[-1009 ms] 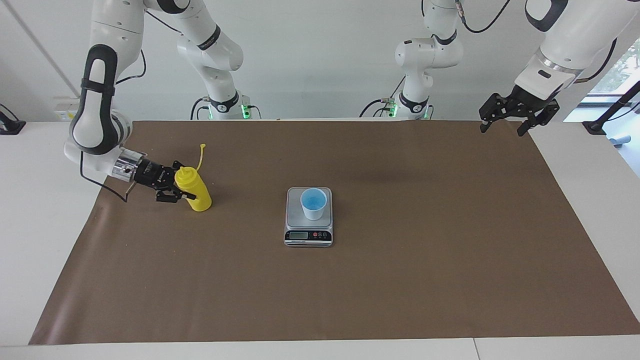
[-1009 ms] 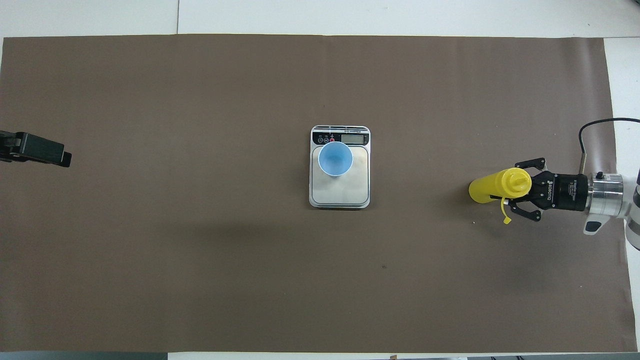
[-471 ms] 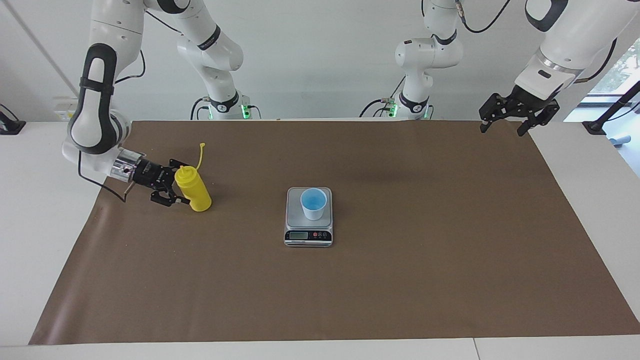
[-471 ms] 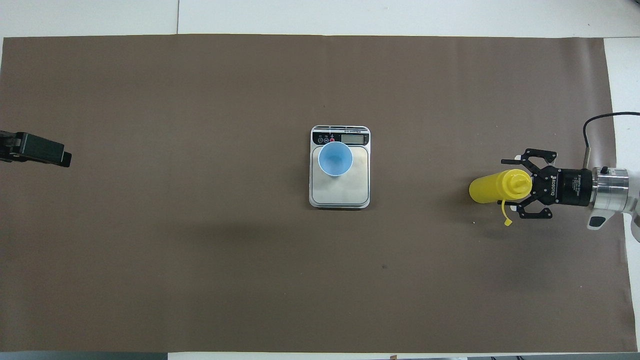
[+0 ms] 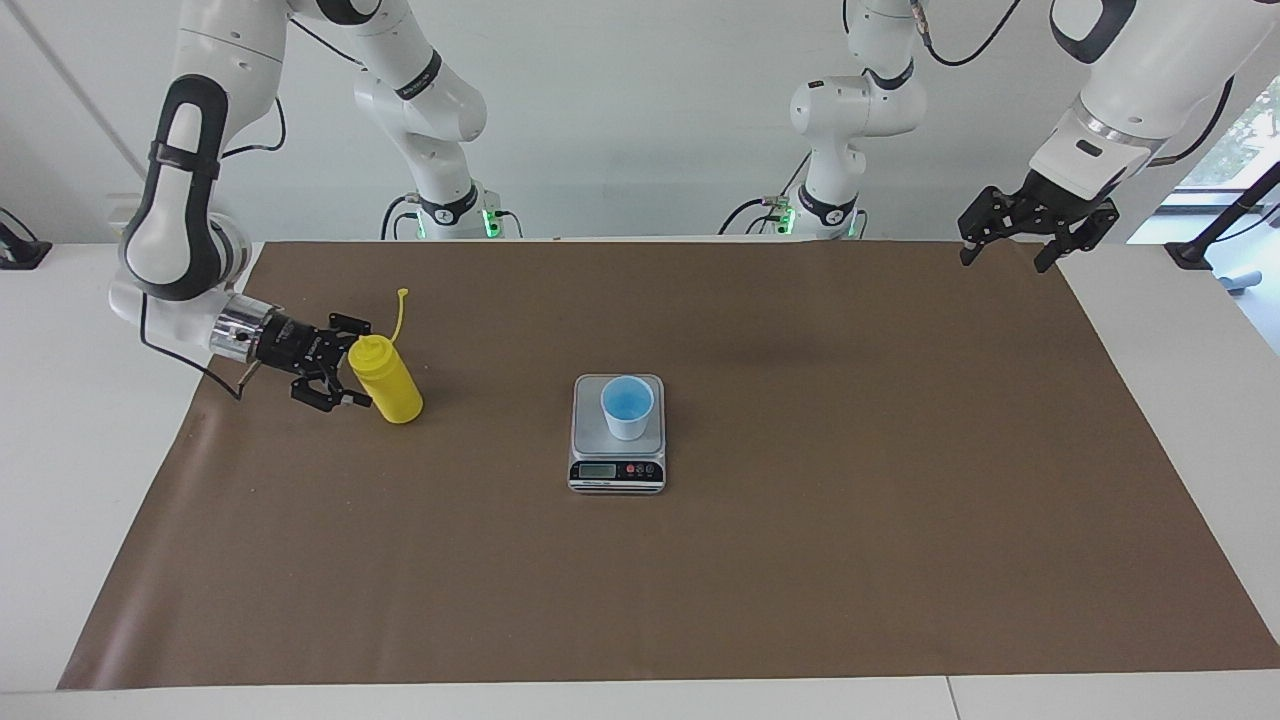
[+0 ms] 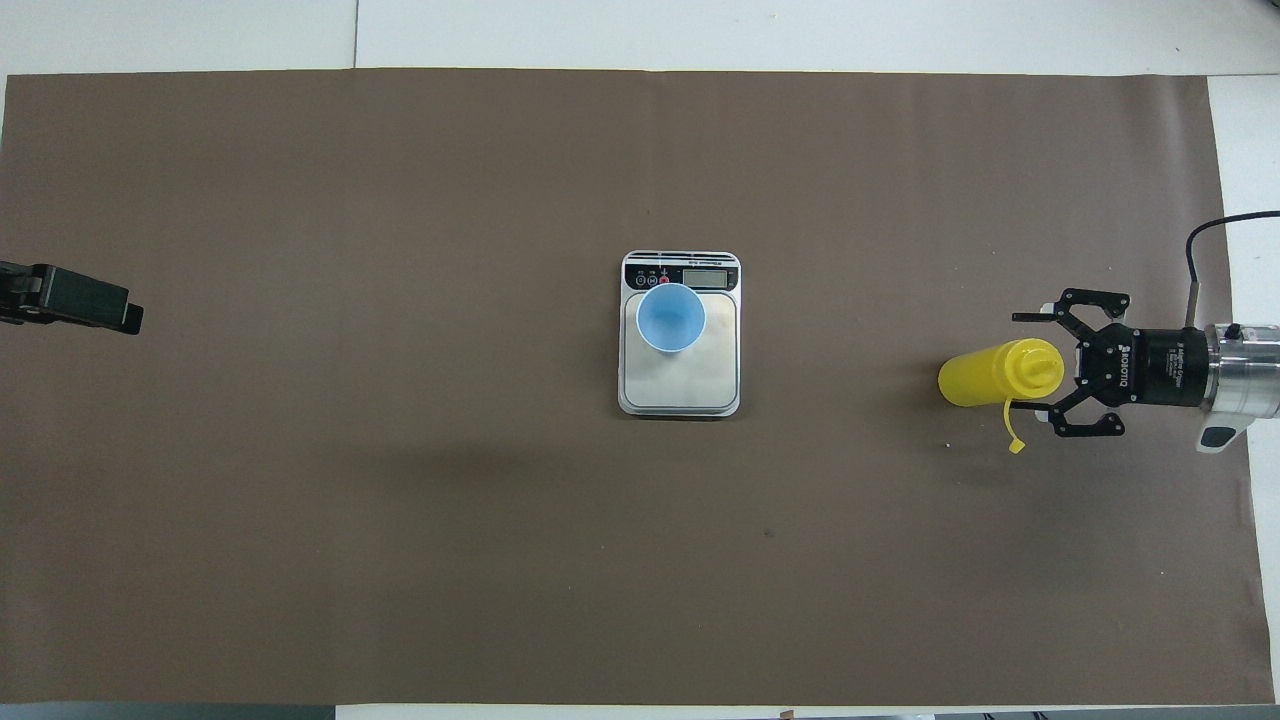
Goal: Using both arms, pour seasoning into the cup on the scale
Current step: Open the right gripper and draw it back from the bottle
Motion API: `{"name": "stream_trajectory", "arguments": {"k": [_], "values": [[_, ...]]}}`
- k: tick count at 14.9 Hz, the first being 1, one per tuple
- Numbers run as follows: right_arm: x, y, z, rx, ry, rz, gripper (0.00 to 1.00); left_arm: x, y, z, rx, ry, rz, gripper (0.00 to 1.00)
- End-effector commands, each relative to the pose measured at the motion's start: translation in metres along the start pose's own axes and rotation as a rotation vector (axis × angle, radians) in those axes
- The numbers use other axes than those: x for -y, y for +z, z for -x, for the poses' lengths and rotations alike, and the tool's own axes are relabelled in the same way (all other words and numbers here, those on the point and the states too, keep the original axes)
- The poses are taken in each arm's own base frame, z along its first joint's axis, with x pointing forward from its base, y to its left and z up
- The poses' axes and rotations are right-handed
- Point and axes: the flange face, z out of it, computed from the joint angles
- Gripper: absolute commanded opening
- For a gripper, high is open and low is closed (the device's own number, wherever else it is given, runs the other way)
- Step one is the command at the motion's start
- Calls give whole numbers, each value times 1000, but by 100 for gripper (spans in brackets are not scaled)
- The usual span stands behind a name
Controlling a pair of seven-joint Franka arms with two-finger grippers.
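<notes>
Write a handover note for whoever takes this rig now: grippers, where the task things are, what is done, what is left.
Right gripper: open, beside the yellow bottle, not holding it.
Left gripper: open, waiting over the brown mat's short edge at the left arm's end.
Bottle: upright on the mat at the right arm's end, cap strap hanging loose.
Blue cup: upright on the scale mid-table.
Done: whether anything has been poured cannot be told from here.
Left: if no pour has been made, grasp the bottle, bring it over the cup and pour.
</notes>
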Motion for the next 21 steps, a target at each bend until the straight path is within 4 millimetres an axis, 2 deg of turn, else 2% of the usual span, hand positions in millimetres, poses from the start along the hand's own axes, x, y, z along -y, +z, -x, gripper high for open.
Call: {"name": "stream_trajectory", "arguments": {"k": [1, 4, 6, 8, 10, 12, 14, 17, 18, 19, 21], "values": [[-7, -13, 18, -1, 3, 25, 100, 1, -3, 7, 2, 6, 10, 100], [-9, -18, 30, -4, 3, 38, 100, 1, -3, 7, 3, 7, 10, 100], [-8, -26, 48, -28, -7, 35, 100, 1, -3, 7, 3, 7, 10, 100], [10, -38, 84, -98, -45, 66, 100, 1, -3, 7, 3, 7, 10, 100], [31, -36, 126, -156, -121, 130, 100, 1, -3, 7, 3, 7, 10, 100], [39, -42, 154, -204, -148, 155, 100, 1, -3, 7, 3, 7, 10, 100], [45, -44, 170, -223, -96, 143, 100, 0, -3, 7, 2, 7, 12, 100], [54, -64, 208, -267, -77, 88, 100, 1, -3, 7, 3, 7, 10, 100], [54, -65, 213, -298, -99, 119, 100, 1, -3, 7, 2, 6, 10, 100], [53, -58, 222, -320, -146, 158, 100, 1, -3, 7, 3, 7, 10, 100], [52, -51, 235, -340, -317, 207, 100, 1, -3, 7, 3, 7, 10, 100]]}}
